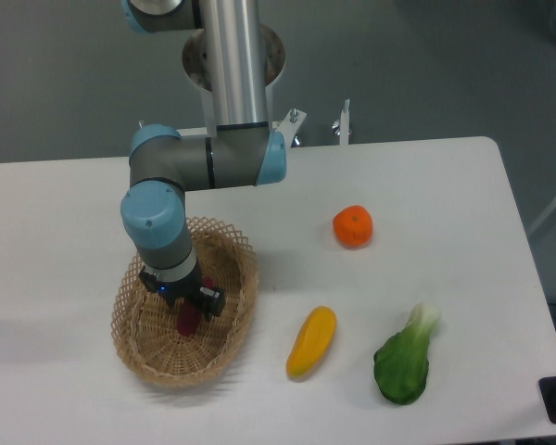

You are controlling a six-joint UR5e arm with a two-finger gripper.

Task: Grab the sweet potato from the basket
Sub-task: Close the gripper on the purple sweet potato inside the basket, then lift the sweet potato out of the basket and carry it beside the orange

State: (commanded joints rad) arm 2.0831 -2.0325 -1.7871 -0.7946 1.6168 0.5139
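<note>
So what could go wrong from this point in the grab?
The gripper sits low inside the basket over the sweet potato, which is mostly hidden, so the hold may be off-centre and the tuber could slip out when lifted. The fingers are close to the wicker floor and could snag it, dragging the light basket along. Whether the jaws have closed cannot be told from this view.

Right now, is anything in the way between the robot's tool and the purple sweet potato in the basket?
Nothing visible is in the way. The tool is already down inside the basket, right at the sweet potato, whose lower end pokes out beneath it. No other item lies in the basket. Whether the tool has closed on it cannot be seen.
</note>
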